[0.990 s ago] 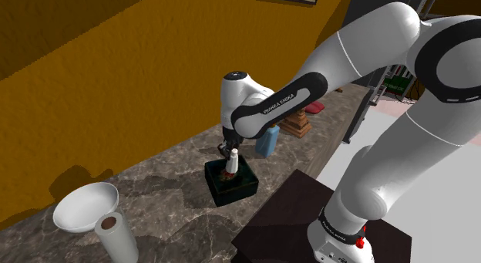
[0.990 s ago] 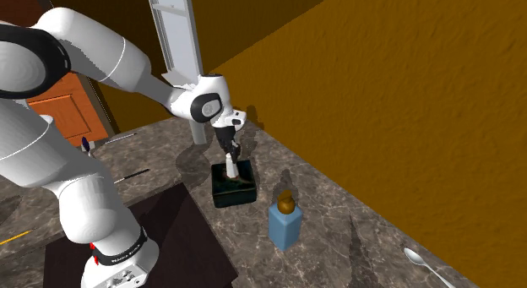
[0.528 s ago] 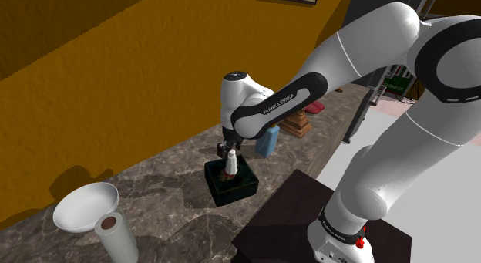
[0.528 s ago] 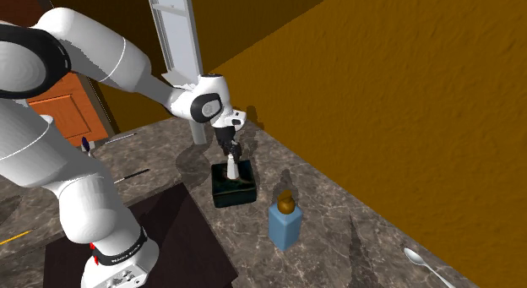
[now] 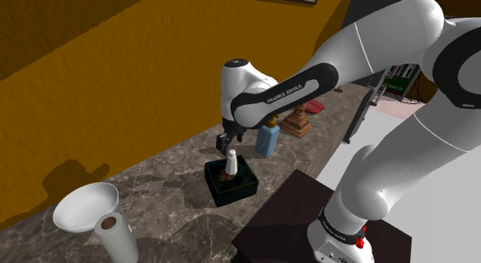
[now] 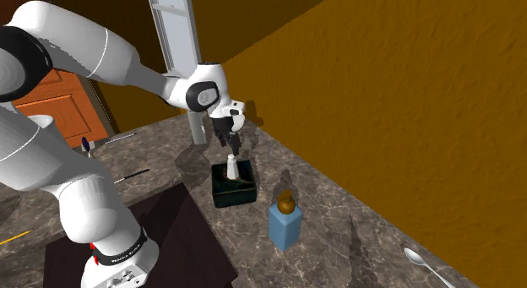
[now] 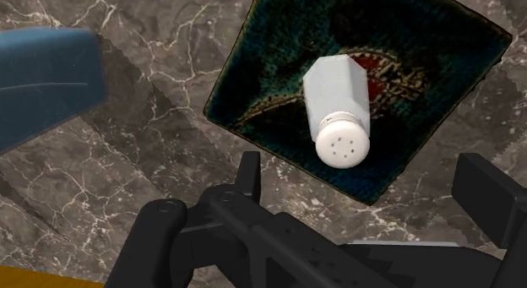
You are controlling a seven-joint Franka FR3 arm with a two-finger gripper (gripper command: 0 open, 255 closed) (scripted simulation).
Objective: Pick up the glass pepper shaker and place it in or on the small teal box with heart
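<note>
**Mia:** Where is the shaker?

**Ben:** The white shaker point(image 5: 230, 163) stands up straight on top of the dark box point(image 5: 231, 194), near the middle of the shoulder view. From the hand camera I see the shaker point(image 7: 336, 96) from above. Its round cap has little holes. It sits on the box point(image 7: 270, 84) top, close to the heart design.

**Mia:** Is the gripper holding it?

**Ben:** No. The gripper point(image 5: 227, 139) hangs just above the shaker and does not touch it. From the hand camera the gripper point(image 7: 363, 168) is wide open, with one black finger far on each side.

**Mia:** What about the other camera?

**Ben:** There the gripper point(image 6: 230, 143) is over the shaker point(image 6: 230, 168), and the box point(image 6: 234, 196) sits in the middle of the picture.

**Mia:** What else is around?

**Ben:** A blue bottle point(image 6: 285, 224) with a brown top stands near the box, toward the lower right. A spoon point(image 6: 426, 268) lies in the lower right corner. In the shoulder view's lower left are a white bowl point(image 5: 85, 206) and a tall white paper towel roll. All of it is on a dark stone counter point(image 5: 158, 188) by a yellow-brown wall point(image 5: 116, 61).
</note>
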